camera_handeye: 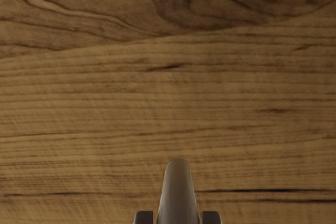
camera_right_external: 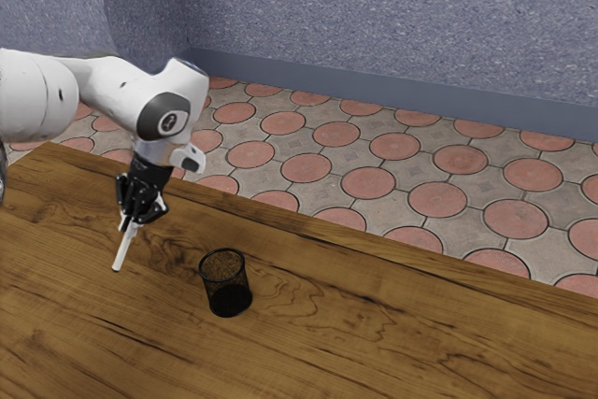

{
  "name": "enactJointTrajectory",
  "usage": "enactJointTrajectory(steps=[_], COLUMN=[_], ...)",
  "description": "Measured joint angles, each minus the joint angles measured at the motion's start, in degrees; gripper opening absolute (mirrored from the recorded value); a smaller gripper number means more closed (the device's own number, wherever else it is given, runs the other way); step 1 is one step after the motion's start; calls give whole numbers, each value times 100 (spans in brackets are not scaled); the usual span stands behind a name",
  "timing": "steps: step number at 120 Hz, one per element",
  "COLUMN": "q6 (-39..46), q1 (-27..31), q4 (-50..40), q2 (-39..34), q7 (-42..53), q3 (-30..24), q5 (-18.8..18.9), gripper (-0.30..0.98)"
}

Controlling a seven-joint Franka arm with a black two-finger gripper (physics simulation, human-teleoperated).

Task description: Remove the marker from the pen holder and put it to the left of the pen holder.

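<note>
One pale, slim marker (camera_right_external: 121, 248) is pinched in the jaws, which press on it from two sides near its upper end. It hangs at a tilt, out of the pen holder, its long free end pointing down toward the wooden surface (camera_right_external: 374, 343); whether the tip touches the wood I cannot tell. The black mesh pen holder (camera_right_external: 227, 289) stands upright, well apart on the exterior view's right of the marker. Of the two, the marker is nearer the surface's corner at the exterior view's upper left.

By its look the marker should be light and stiff, hard to crush, but smooth and round enough to swivel or roll. The upper-end grip suits lifting it out; for laying it down, a hold nearer the middle would balance better. With so much length below the jaws, a straight push down would likely land on the tip and twist the marker in the grip. Better to lower gently, let the tip meet the wood, tip it toward flat, then release low so it rolls little.
</note>
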Motion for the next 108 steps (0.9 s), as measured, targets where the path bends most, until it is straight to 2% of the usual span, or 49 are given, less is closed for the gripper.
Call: enactJointTrajectory(steps=[37, 61, 83, 95, 108], q6=[159, 170, 171, 140, -248], q1=[1, -2, -57, -249, -462], q4=[-8, -8, 17, 411, 962], q2=[172, 173, -55, -1412, -1936], q7=[-23, 66, 133, 26, -283], q3=[0, 4, -53, -570, -1536], q5=[-47, -124, -202, -476, -713], gripper=[-7, 35, 54, 60, 63])
